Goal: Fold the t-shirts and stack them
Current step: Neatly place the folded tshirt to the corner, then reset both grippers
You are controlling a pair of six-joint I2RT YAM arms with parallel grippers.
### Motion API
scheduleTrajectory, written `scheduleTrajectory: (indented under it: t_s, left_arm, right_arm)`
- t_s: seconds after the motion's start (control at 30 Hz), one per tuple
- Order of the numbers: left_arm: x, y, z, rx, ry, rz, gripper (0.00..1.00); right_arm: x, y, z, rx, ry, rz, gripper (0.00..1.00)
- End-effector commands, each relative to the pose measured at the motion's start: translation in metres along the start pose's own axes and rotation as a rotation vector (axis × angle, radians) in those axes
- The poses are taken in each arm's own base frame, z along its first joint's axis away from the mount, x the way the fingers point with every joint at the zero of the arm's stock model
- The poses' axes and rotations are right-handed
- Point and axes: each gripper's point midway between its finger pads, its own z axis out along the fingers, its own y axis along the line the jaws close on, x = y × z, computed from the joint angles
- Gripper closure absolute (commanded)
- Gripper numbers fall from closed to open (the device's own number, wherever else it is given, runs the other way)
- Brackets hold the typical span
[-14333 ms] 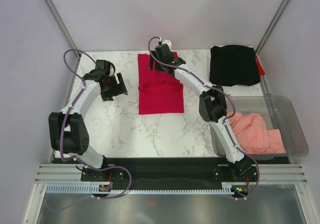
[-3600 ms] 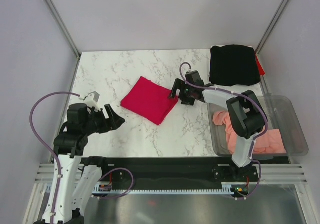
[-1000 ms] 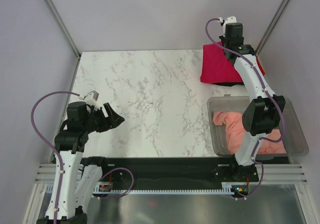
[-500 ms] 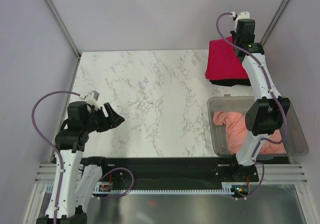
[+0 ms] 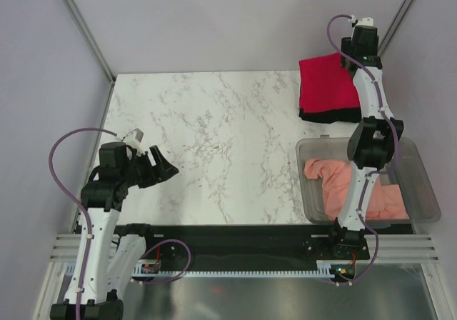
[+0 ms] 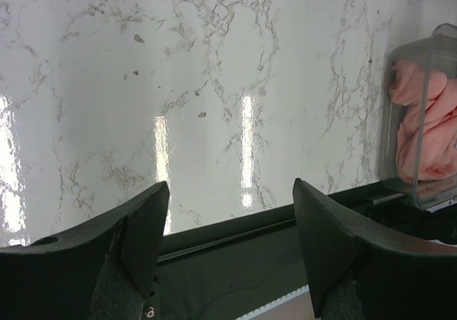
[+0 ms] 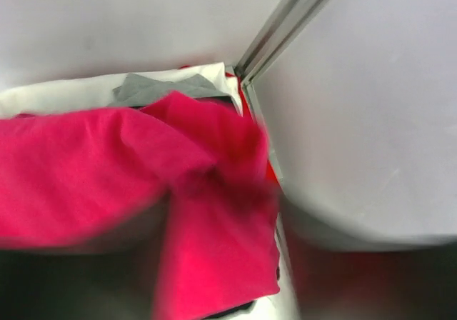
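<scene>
R hand (image 5: 359, 48) sits high over far-right corner of counter (image 5: 214, 134), next to frame post (image 5: 395, 18). Its wrist view is badly blurred and the fingers aren't readable, so can't tell if it's spread or pinching, or if it touches cloth. Just below and left of the hand is the crimson t-shirt (image 5: 325, 83), folded to a rough rect. It lies on top of the black t-shirt (image 5: 330, 115), which shows only as a dark strip along the near edge. In wrist view the crimson cloth fills left + middle, w/ a crease through it and the post at upper right.

Farther out toward the near-right edge, the salmon-pink t-shirt (image 5: 357, 184) lies crumpled inside the clear bin (image 5: 423, 184), well apart from R hand. R arm's elbow is over the bin's far rim.

L hand (image 5: 161, 168) is spread wide w/ nothing between its fingers (image 6: 143, 227). It hovers over the near-left counter, well apart from all 3 shirts. The bin + pink cloth show at the right edge of its wrist view.
</scene>
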Motion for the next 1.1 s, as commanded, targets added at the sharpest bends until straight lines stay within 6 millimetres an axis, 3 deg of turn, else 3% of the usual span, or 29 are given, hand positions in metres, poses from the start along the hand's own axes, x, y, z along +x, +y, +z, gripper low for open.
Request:
scheduleTrajectory:
  t_s: [0.0, 0.03, 0.07, 0.17, 0.2, 0.27, 0.33, 0.37, 0.4, 0.43, 0.47, 0.5, 0.53, 0.57, 0.6, 0.63, 0.67, 0.7, 0.73, 0.77, 0.8, 0.83, 0.87, 0.9, 0.97, 1.0, 1.03, 1.07]
  left_arm:
    - [-0.004, -0.001, 0.001, 0.013, -0.016, 0.039, 0.23]
    - [-0.004, -0.002, 0.001, 0.015, -0.013, 0.041, 0.23]
    - [-0.004, -0.002, 0.000, 0.014, -0.015, 0.042, 0.23]
    - [-0.005, -0.002, -0.001, 0.015, -0.029, 0.043, 0.23]
    - [-0.006, -0.003, -0.002, 0.017, -0.033, 0.043, 0.23]
    - [-0.005, -0.003, -0.002, 0.017, -0.034, 0.042, 0.23]
    - [-0.006, -0.004, -0.003, 0.020, -0.038, 0.046, 0.23]
    - [-0.007, -0.004, -0.003, 0.019, -0.040, 0.046, 0.22]
    - [-0.006, -0.004, -0.004, 0.021, -0.039, 0.046, 0.23]
    - [-0.006, -0.004, -0.004, 0.022, -0.042, 0.048, 0.22]
    - [-0.007, -0.005, -0.005, 0.024, -0.046, 0.048, 0.22]
    - [-0.006, -0.005, -0.005, 0.025, -0.045, 0.051, 0.22]
    - [-0.006, -0.005, -0.005, 0.027, -0.049, 0.049, 0.22]
    - [-0.007, -0.006, -0.006, 0.029, -0.051, 0.054, 0.22]
    - [-0.007, -0.006, -0.007, 0.032, -0.056, 0.055, 0.22]
    - [-0.008, -0.006, -0.007, 0.028, -0.059, 0.053, 0.22]
    - [-0.007, -0.006, -0.007, 0.030, -0.060, 0.053, 0.22]
    - [-0.008, -0.007, -0.008, 0.033, -0.064, 0.055, 0.22]
    - [-0.009, -0.007, -0.008, 0.031, -0.067, 0.056, 0.22]
    - [-0.008, -0.007, -0.008, 0.032, -0.066, 0.056, 0.22]
    - [-0.008, -0.007, -0.008, 0.032, -0.062, 0.055, 0.22]
    - [-0.007, -0.006, -0.007, 0.032, -0.059, 0.057, 0.22]
    - [-0.007, -0.006, -0.007, 0.032, -0.058, 0.055, 0.22]
    - [-0.007, -0.007, -0.007, 0.033, -0.058, 0.058, 0.22]
    - [-0.007, -0.007, -0.006, 0.033, -0.054, 0.056, 0.22]
    - [-0.007, -0.007, -0.007, 0.033, -0.054, 0.056, 0.22]
    - [-0.007, -0.007, -0.007, 0.034, -0.053, 0.059, 0.22]
    - [-0.006, -0.007, -0.006, 0.036, -0.051, 0.059, 0.22]
  right_arm:
    - [-0.003, -0.020, 0.031, 0.116, -0.029, 0.115, 0.14]
    - [-0.010, -0.030, 0.030, 0.163, -0.045, 0.149, 0.04]
    - [-0.010, -0.035, 0.030, 0.193, -0.046, 0.163, 0.02]
    - [-0.032, -0.045, 0.014, 0.226, -0.104, 0.240, 0.02]
    - [-0.051, -0.052, -0.002, 0.219, -0.149, 0.269, 0.02]
    - [-0.069, -0.058, -0.022, 0.219, -0.200, 0.334, 0.02]
    - [-0.095, -0.072, -0.058, 0.217, -0.273, 0.417, 0.02]
    - [-0.117, -0.084, -0.091, 0.208, -0.333, 0.467, 0.02]
    - [-0.125, -0.086, -0.107, 0.185, -0.357, 0.502, 0.02]
    - [-0.123, -0.073, -0.115, 0.106, -0.353, 0.576, 0.02]
    - [-0.142, -0.081, -0.155, 0.055, -0.413, 0.632, 0.02]
    - [-0.123, -0.069, -0.157, 0.016, -0.368, 0.665, 0.02]
    - [-0.121, -0.057, -0.172, -0.051, -0.365, 0.696, 0.02]
    - [-0.131, -0.062, -0.214, -0.097, -0.420, 0.761, 0.02]
    - [-0.123, -0.055, -0.227, -0.127, -0.410, 0.798, 0.02]
    - [-0.088, -0.033, -0.220, -0.169, -0.319, 0.809, 0.02]
    - [-0.090, -0.014, -0.254, -0.302, -0.316, 0.863, 0.02]
    - [-0.075, 0.003, -0.262, -0.353, -0.267, 0.874, 0.02]
    - [-0.035, 0.025, -0.258, -0.382, -0.148, 0.862, 0.02]
    - [-0.030, 0.053, -0.290, -0.493, -0.127, 0.847, 0.02]
    - [-0.015, 0.072, -0.304, -0.563, -0.077, 0.853, 0.02]
    - [0.025, 0.106, -0.310, -0.615, 0.022, 0.810, 0.02]
    - [0.035, 0.112, -0.330, -0.661, 0.030, 0.809, 0.02]
    - [0.071, 0.127, -0.330, -0.666, 0.110, 0.802, 0.02]
    - [0.096, 0.143, -0.363, -0.759, 0.161, 0.799, 0.02]
    - [0.130, 0.149, -0.363, -0.751, 0.223, 0.779, 0.02]
    - [0.142, 0.149, -0.370, -0.750, 0.237, 0.801, 0.02]
    - [0.143, 0.142, -0.388, -0.793, 0.200, 0.816, 0.02]
